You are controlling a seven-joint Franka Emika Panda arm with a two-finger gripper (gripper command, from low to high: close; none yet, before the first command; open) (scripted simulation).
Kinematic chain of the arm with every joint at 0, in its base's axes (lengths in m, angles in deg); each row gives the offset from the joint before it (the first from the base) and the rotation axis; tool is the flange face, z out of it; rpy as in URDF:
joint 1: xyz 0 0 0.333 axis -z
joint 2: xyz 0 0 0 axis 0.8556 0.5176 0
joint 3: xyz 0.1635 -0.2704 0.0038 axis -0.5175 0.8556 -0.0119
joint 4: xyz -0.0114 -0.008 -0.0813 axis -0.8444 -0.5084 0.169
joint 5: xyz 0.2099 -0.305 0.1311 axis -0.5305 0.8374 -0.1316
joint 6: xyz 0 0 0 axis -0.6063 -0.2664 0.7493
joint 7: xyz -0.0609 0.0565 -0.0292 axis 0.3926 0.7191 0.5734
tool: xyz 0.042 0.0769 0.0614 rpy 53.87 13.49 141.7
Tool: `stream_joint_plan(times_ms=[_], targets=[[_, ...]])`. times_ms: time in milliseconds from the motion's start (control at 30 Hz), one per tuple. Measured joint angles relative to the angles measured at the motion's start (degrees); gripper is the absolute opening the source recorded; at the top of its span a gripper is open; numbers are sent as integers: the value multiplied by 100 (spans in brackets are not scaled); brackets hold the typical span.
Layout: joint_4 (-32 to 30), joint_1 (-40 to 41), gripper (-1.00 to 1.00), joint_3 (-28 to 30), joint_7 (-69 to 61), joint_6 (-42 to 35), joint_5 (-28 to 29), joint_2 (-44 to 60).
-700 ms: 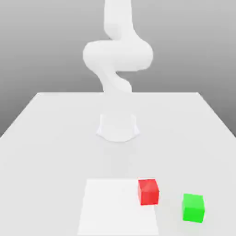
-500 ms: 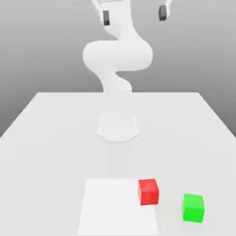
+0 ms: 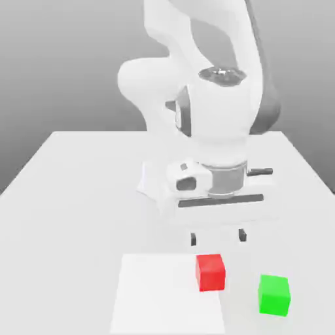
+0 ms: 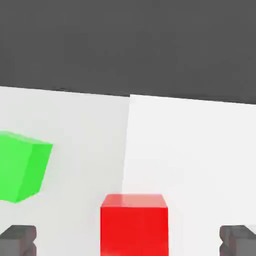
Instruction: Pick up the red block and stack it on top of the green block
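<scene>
- The gripper (image 3: 217, 238) hangs just above the table (image 3: 65, 196) with its two dark fingers (image 4: 18, 239) spread wide and holding nothing.
- The small plain bright-red cube (image 3: 211, 272) sits right under it, between the fingers, at the edge of a whiter square patch (image 3: 157, 294).
- The small plain bright-green cube (image 3: 273, 294) rests nearby, toward the exterior view's right.
- This looks like the reaching step. Next it should go straight down, then squeeze the red cube.

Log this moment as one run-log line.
phase: approach | tool: open, above red block, not touching | green block: on table, apart from red | stack: not done
</scene>
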Motion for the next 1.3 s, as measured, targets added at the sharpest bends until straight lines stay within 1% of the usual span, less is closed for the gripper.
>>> stream_joint_plan(times_ms=[100,167,200,433,667,1067,1133,1233,1267,1300], targets=[[56,-45,0,83,129,515,172,610],[109,-87,0,128,143,865,181,1025],[123,-91,-100,134,150,963,187,1143],[122,-83,-100,129,170,950,212,1125],[5,-90,-100,10,-98,-113,31,-56],[1298,-623,-100,-595,-3004,-1141,133,225],[1400,-639,-100,-613,-3147,-970,221,506],[1456,-708,-100,-516,-3051,-447,437,1092],[1464,-729,100,-487,-3021,-330,484,1218],[1464,-729,100,-487,-3021,-330,484,1218]])
